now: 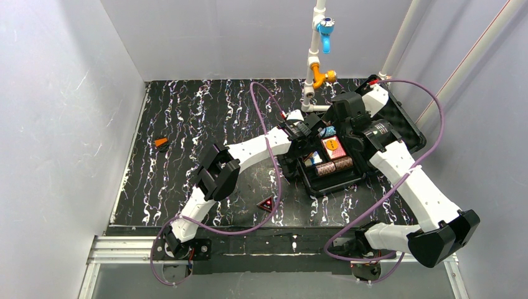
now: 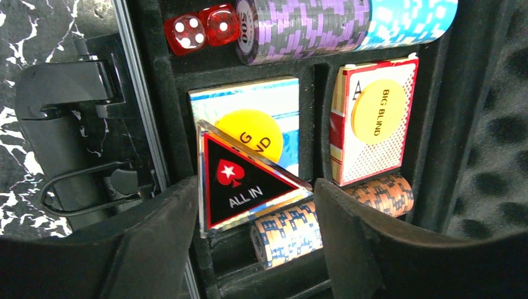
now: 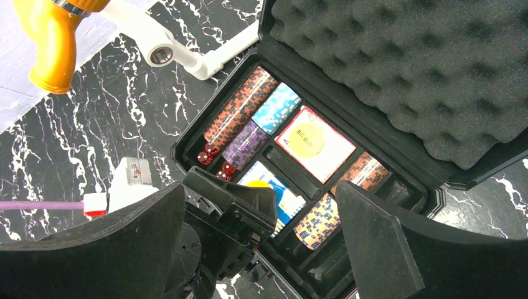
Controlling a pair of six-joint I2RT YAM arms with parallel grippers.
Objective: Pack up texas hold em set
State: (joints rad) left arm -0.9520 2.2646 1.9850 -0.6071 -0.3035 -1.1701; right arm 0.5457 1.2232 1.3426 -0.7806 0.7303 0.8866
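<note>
Black hard case (image 1: pixel 333 185) lies open right of centre in the top view, with its foam lid (image 3: pixel 405 68) tipped back toward the upper right. Your right gripper (image 3: pixel 264 199) hangs spread and empty above it. Your left gripper (image 2: pixel 255 205) pinches the ALL IN marker (image 2: pixel 240 180) over the blue deck (image 2: pixel 249 99). You're mid-placement, I judge: lower it, then release, minding the case rim at frame left. A second marker (image 1: pixel 266 204) and an orange-and-black wedge (image 1: pixel 161 142) lie apart on the table (image 1: pixel 187 112), with room around them.

White-shelled left arm (image 1: pixel 252 151) and right arm (image 1: pixel 418 187) — black joints, thick black fingers (image 2: pixel 367 243), looping purple cables (image 1: pixel 278 185).
</note>
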